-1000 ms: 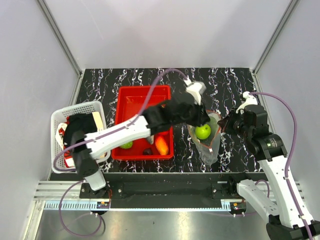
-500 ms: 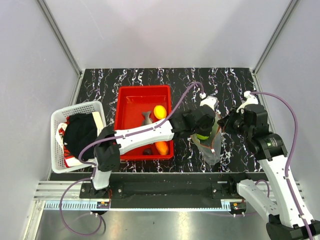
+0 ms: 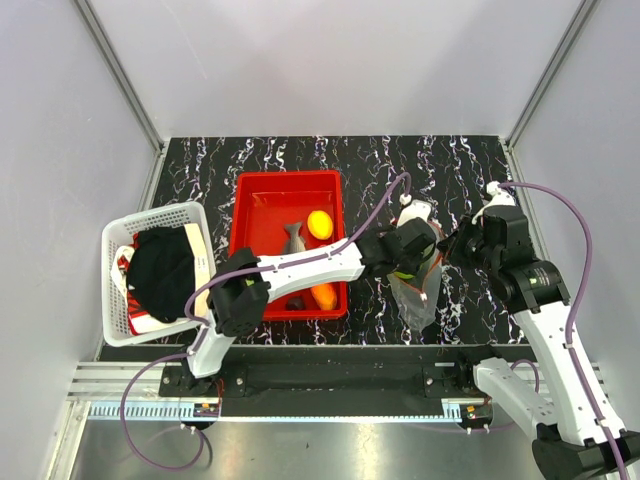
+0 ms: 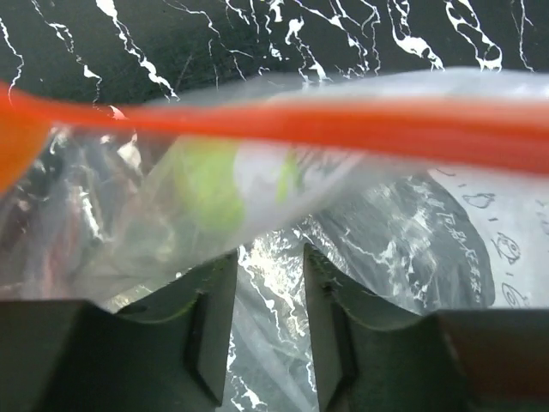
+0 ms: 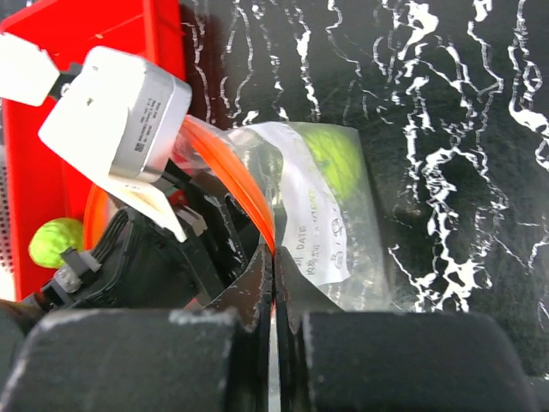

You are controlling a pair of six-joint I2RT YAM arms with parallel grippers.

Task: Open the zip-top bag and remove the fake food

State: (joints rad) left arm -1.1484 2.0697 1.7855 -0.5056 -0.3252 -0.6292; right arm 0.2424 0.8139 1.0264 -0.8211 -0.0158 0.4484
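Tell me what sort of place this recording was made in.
Most likely a lab robot test cell: white panels in an aluminium frame enclose a black marbled tabletop, with staged props: toy food in a red tray, and a zip-top bag.

The table [image 3: 250,160] has a black top with white marble veining and fills the enclosure floor. A red tray [image 3: 268,205], rectangular with raised walls, sits left of centre, long side running near to far. A white basket [image 3: 150,213] with slotted walls stands at the left edge of the table, just beside the tray and turned slightly askew. Inside the basket lies a black bundle [image 3: 160,272]; a pale flat item [image 3: 197,245] leans against the basket's right wall. White walls [image 3: 330,60] enclose the far and lateral sides. A metal rail [image 3: 330,410] runs along the near edge.
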